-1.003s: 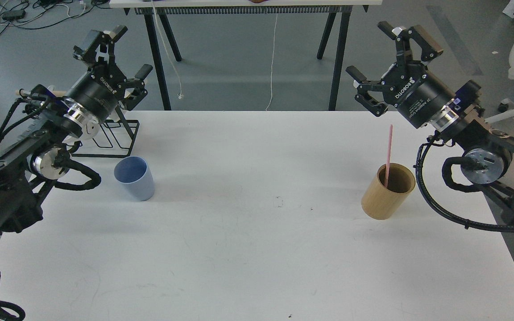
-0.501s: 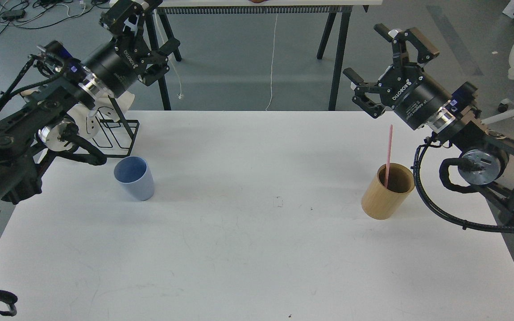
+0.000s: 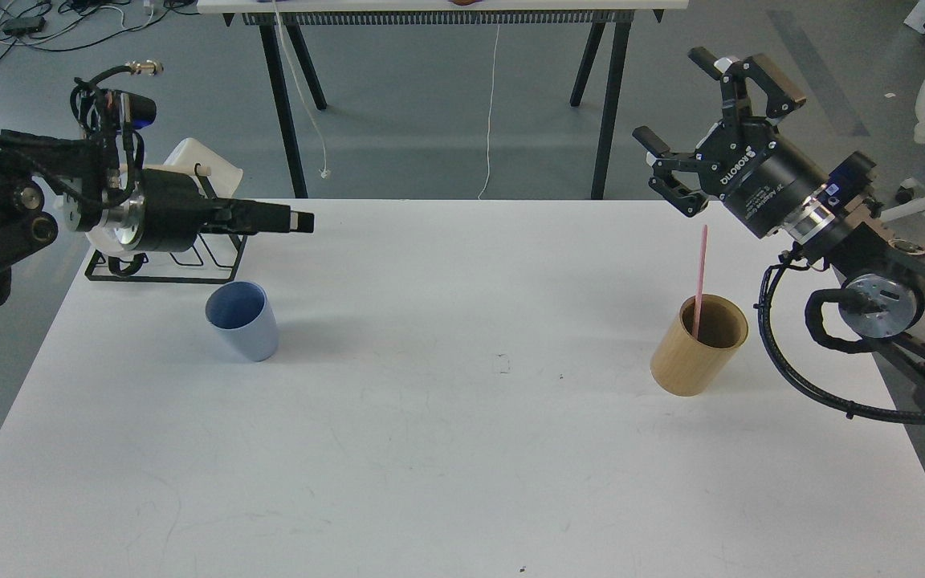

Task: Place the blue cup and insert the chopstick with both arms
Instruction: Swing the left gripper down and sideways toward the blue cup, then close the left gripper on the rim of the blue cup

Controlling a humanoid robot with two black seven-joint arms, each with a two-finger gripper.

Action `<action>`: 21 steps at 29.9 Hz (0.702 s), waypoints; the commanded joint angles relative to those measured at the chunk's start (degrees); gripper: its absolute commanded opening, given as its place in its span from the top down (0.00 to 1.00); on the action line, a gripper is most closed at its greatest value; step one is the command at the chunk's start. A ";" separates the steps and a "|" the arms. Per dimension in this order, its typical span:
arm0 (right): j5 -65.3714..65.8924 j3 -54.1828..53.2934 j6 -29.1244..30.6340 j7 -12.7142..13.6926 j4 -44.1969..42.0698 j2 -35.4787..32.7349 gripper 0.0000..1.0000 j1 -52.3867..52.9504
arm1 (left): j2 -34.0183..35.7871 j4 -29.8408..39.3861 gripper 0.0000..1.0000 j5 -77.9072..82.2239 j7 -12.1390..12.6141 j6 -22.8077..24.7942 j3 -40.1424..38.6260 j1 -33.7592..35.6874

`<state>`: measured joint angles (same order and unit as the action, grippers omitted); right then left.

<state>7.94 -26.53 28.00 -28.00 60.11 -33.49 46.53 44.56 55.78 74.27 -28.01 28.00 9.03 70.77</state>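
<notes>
Pale blue plastic, the blue cup (image 3: 242,321) stands at nine o'clock on the table (image 3: 462,482); left gripper (image 3: 290,219) side-on, spread unreadable; right gripper (image 3: 707,112) splayed wide, empty; pink chopstick (image 3: 700,273) leans in the wooden holder (image 3: 698,353) at three o'clock; a careless grab might topple the holder.

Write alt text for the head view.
A blue cup stands on a white table, a pink chopstick in a wooden holder; the left gripper and right gripper hover, holding nothing.
</notes>
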 commanded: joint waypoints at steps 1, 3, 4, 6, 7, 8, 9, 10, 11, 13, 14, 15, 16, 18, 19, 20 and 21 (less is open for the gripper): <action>0.06 0.07 0.00 0.00 -0.08 0.09 0.03 -0.39 | 0.88 -1.80 0.01 7.37 0.01 0.00 2.04 -0.63; 0.06 0.07 0.00 0.00 0.00 0.09 0.03 -0.48 | 0.62 -3.82 0.01 8.96 0.01 0.00 2.48 -2.12; 0.06 0.07 0.00 0.00 -0.08 0.18 0.03 -0.48 | 0.44 -4.96 0.01 9.84 0.01 0.00 2.48 -2.91; 0.06 0.07 0.00 0.00 -0.08 0.26 0.03 -0.48 | -0.08 -7.77 0.02 11.42 0.01 0.00 2.48 -4.66; 0.06 0.07 0.00 0.00 -0.08 0.26 0.03 -0.48 | -0.26 -8.92 0.02 11.95 0.01 0.00 2.31 -5.28; 0.06 0.16 0.00 0.00 -0.17 0.26 0.03 -0.48 | -1.04 -10.32 0.02 12.13 0.01 0.00 2.22 -5.81; 0.06 0.16 0.00 0.00 -0.17 0.35 0.03 -0.48 | -2.27 -11.55 0.02 12.13 0.01 0.00 2.31 -6.25; 0.06 0.16 0.00 0.00 -0.35 0.26 0.03 -0.48 | -3.33 -12.44 0.02 12.22 0.01 0.00 2.31 -6.60; 0.06 0.16 0.00 0.00 -0.44 0.26 0.03 -0.48 | -4.29 -13.32 0.02 12.13 0.01 0.00 2.31 -6.78; 0.06 0.25 0.00 0.00 -0.44 0.18 0.03 -0.57 | -5.01 -14.90 0.02 12.13 0.01 0.00 2.31 -7.31; 0.06 0.25 0.00 0.00 -0.44 0.18 0.03 -0.57 | -5.09 -15.60 0.02 12.13 0.01 0.00 2.22 -7.66; 0.06 0.16 0.00 0.00 -0.44 0.18 0.03 -0.74 | -5.27 -16.31 0.02 11.96 0.01 0.00 2.13 -8.01; 0.06 0.16 0.00 0.00 -0.44 0.09 0.03 -1.00 | -5.62 -16.83 0.02 11.87 0.01 0.00 1.96 -8.19; 0.06 0.16 0.00 0.00 -0.44 -0.09 0.03 -1.18 | -6.32 -17.01 0.03 11.87 0.01 0.00 1.95 -8.28; 0.06 0.16 0.00 0.00 -0.44 -0.09 0.03 -1.27 | -6.59 -17.10 0.03 11.87 0.01 -0.31 1.95 -8.36; 0.06 0.16 0.00 0.00 -0.44 -0.17 0.03 -1.36 | -6.76 -17.10 0.04 11.95 0.01 -0.84 2.04 -8.36; 0.06 0.08 0.00 0.00 -0.44 -0.18 0.03 -1.53 | -6.94 -17.10 0.05 11.96 0.01 -1.45 2.04 -8.36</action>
<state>8.01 -26.31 28.00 -28.00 59.67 -33.53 45.35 38.25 38.85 86.17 -28.00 27.75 11.02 62.51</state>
